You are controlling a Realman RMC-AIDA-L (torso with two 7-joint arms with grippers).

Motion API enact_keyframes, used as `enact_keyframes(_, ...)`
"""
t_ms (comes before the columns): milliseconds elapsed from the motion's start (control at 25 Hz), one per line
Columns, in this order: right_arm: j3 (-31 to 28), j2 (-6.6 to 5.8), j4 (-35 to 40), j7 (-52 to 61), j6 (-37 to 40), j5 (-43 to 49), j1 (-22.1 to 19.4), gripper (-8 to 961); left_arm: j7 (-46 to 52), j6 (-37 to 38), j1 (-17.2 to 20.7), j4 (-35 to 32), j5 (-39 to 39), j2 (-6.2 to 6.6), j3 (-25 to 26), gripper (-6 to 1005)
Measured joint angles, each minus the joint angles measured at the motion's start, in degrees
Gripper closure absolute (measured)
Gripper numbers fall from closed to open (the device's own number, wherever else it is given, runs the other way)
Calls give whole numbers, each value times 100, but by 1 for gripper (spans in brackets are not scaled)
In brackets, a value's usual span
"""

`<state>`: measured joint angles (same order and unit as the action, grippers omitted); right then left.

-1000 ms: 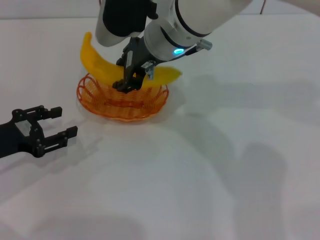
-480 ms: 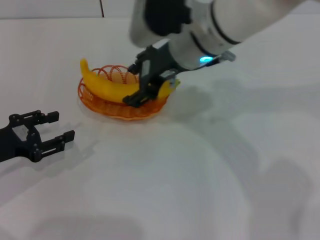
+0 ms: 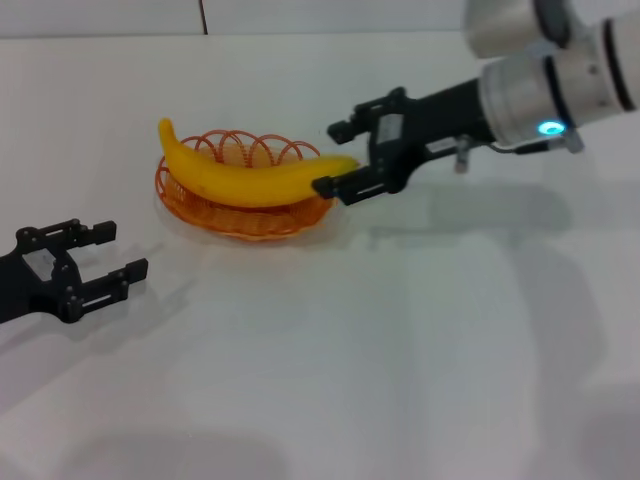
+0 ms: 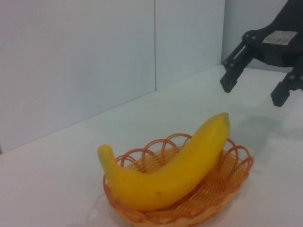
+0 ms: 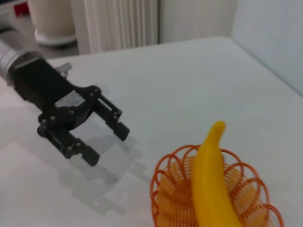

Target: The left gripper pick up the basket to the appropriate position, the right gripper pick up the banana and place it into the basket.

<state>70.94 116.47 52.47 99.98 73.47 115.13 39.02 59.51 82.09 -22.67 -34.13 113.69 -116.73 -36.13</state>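
The yellow banana (image 3: 250, 182) lies lengthwise in the orange wire basket (image 3: 180, 205), and both of its ends stick out over the looped rim. My right gripper (image 3: 328, 158) is open and holds nothing. It hovers just right of the banana's right end. From the left wrist, the banana (image 4: 175, 175) rests in the basket (image 4: 239, 165), with the right gripper (image 4: 254, 94) raised clear behind it. My left gripper (image 3: 124, 250) is open over the table, left of and nearer than the basket. The right wrist view shows it (image 5: 108, 147) apart from the basket (image 5: 163, 189) and banana (image 5: 210, 179).
The white tabletop (image 3: 400, 350) stretches bare in front of and to the right of the basket. A wall runs behind the table's far edge (image 3: 100, 36). The right wrist view shows a radiator (image 5: 118, 23) beyond the table.
My right gripper has opened and let go of the banana, which now lies flat in the basket. That gripper has pulled back to the right. My left gripper has hardly moved.
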Motion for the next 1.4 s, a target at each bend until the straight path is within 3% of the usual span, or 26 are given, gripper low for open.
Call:
enact_keyframes(320, -1465, -25, -1007, -1177, 616, -279, -355, 179, -17, 0, -22, 2, -33, -9, 0, 349)
enact_keyframes(520, -2019, -42, -1461, -1611, 734, -357, -643, 179, -42, 0, -31, 66, -42, -15, 2, 349)
enact_keyframes(840, -2370, -12, -2136, -2177, 430, -363, -725, 179, -94, 0, -58, 101, -48, -19, 10, 349)
enact_keyframes(1400, -2338, -9, -2194, -2443, 291, -307, -784, 179, -100, 0, -117, 139, -50, -11, 7, 350)
